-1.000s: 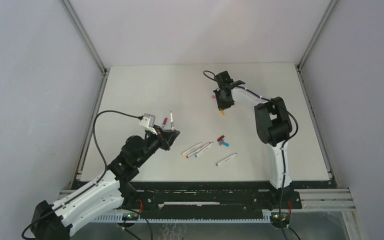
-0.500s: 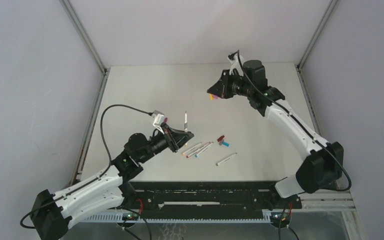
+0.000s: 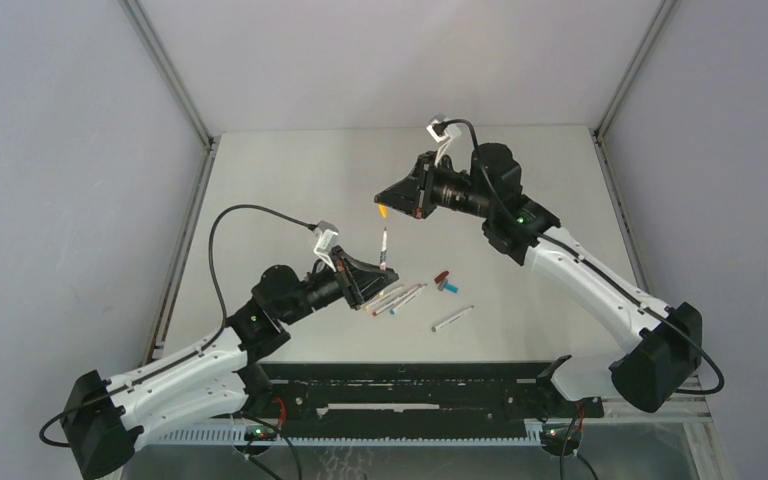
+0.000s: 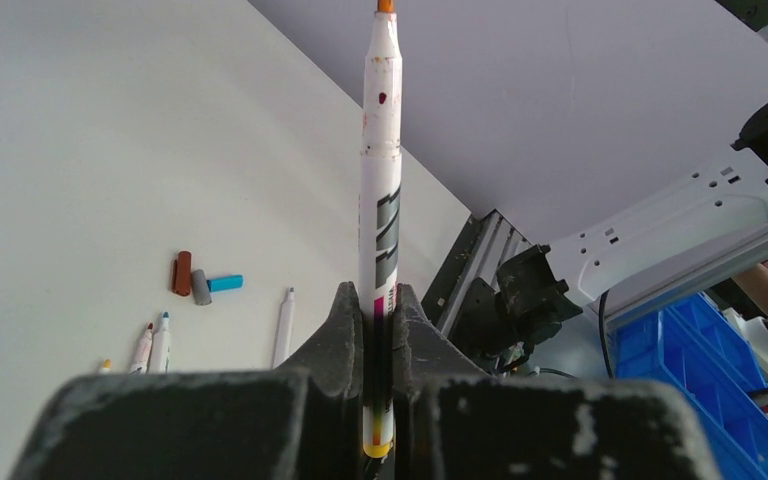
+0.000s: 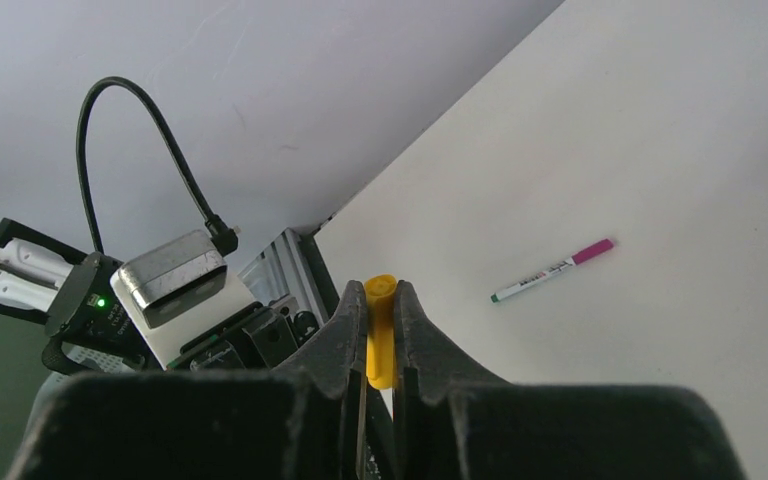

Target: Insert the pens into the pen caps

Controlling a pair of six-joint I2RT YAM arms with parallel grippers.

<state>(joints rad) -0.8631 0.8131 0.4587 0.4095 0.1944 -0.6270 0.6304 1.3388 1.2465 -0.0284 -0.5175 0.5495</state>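
Now the pen (image 3: 384, 250) and the orange-yellow cap (image 3: 384, 212) sit close together near the middle of the top view. The cap is just above the pen's upper tip, and as far as we can tell they are not yet touching. Half a second ago they were well apart. The right arm (image 3: 570, 265) has swung the cap down and left from the upper middle, and the left arm (image 3: 210, 350) has carried the pen rightward. We judge that the mating step comes next, with alignment the delicate part.

The left jaws are closed on the pen's lower barrel, holding it roughly upright. The right jaws are pinched tight on the cap, whose round end pokes out beyond them.

The pen is a slim, smooth white cylinder with grey print, a magenta band and an orange nib. The cap is a short, glossy plastic tube.

Down and to the right, loose pens (image 3: 396, 298) and a few stubby caps (image 3: 447, 285) lie on the matte, pale surface (image 3: 290, 180).
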